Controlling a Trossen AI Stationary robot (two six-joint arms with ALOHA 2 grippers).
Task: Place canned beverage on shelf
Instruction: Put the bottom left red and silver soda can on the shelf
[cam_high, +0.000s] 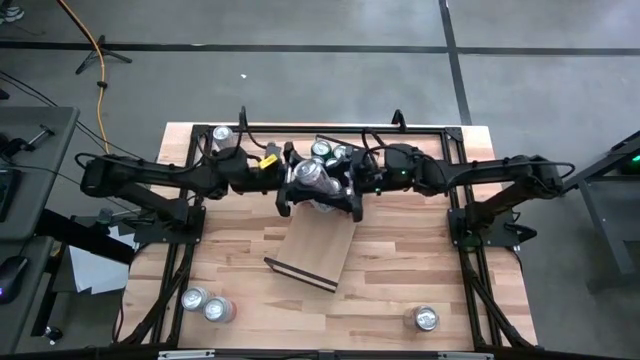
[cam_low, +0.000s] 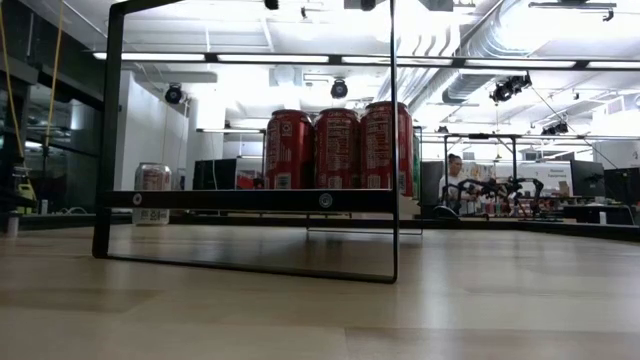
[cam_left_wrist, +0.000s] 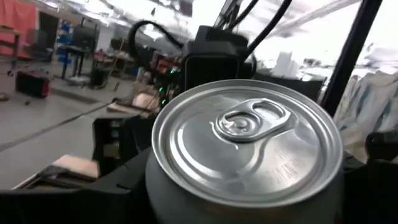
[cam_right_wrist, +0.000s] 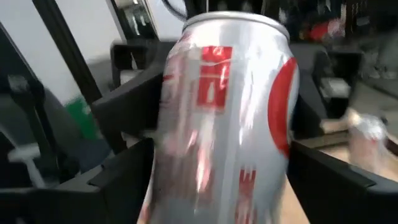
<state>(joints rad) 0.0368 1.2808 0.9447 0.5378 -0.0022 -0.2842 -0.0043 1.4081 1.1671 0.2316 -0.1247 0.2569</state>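
Observation:
A silver canned beverage (cam_high: 310, 172) with red markings (cam_right_wrist: 224, 112) hangs tilted in the air over the far end of the shelf (cam_high: 320, 245), a light-wood board with dark rails. My left gripper (cam_high: 296, 184) comes from the left and is shut on it; the left wrist view shows its lid (cam_left_wrist: 249, 143). My right gripper (cam_high: 346, 186) faces it from the right, open, one finger on either side of the can's lower body (cam_right_wrist: 217, 180). Three red cans (cam_low: 338, 150) stand on the shelf's board. My left gripper pinches the can's side wall (cam_left_wrist: 155, 186) between its two fingers, which come about level from the table's left. The lid hides the exact place of contact. The can is tilted in the hold, lifted clear of the shelf and the table.
Two silver cans (cam_high: 206, 304) stand near the table's front left, one (cam_high: 426, 319) at the front right and one (cam_high: 222, 135) at the far left. Several cans (cam_high: 328, 151) crowd the shelf's far end. A person (cam_low: 455, 175) sits far off in the room.

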